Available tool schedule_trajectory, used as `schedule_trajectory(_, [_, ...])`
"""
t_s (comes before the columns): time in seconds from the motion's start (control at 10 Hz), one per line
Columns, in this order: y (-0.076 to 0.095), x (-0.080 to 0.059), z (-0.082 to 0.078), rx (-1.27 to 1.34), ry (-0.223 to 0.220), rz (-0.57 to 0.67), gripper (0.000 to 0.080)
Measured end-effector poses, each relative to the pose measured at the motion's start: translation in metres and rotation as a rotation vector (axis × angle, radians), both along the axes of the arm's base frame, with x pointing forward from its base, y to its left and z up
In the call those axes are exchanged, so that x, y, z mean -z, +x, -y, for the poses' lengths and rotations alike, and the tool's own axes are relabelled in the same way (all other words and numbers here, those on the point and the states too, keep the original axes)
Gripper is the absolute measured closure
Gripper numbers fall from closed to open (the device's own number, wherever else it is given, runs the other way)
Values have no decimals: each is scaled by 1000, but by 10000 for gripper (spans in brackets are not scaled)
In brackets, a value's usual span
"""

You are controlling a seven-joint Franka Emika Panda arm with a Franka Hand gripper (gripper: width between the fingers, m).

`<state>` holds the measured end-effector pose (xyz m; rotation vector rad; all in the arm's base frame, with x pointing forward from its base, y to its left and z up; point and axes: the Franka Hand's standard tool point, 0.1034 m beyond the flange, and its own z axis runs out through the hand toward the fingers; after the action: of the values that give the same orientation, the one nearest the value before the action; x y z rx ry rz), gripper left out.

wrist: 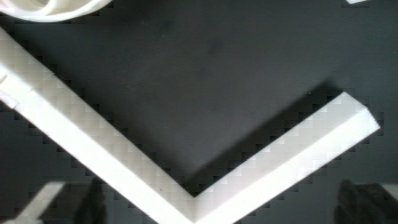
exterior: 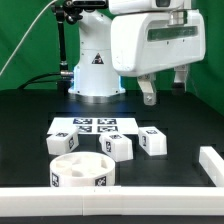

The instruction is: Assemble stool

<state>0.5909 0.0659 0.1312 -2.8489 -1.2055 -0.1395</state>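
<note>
The white ring-shaped seat (exterior: pixel 82 170) lies flat on the black table at the front of the exterior view's left, with tags on its side. Three small blocky white legs with tags lie behind it: one (exterior: pixel 65 142) at the left, one (exterior: pixel 118 147) in the middle, one (exterior: pixel 153 140) at the right. My gripper (exterior: pixel 165 86) hangs high above the table to the right of the legs, open and empty. In the wrist view the gripper (wrist: pixel 205 205) has dark fingertips (wrist: pixel 43 200) at the two lower corners, wide apart, and a bit of the seat (wrist: pixel 54 8) shows at the edge.
The marker board (exterior: pixel 95 125) lies flat behind the legs, in front of the robot base (exterior: pixel 95 70). Long white bars run along the table's front (exterior: pixel 110 205) and right side (exterior: pixel 210 165). In the wrist view they meet in a corner (wrist: pixel 178 190) below the gripper.
</note>
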Motion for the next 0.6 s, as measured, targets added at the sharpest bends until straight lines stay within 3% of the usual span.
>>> schedule_trajectory(0.4, [1,1,5,-33,-5,12,150])
schedule_trajectory(0.6, [-13,17,49,-162,-25,41,150])
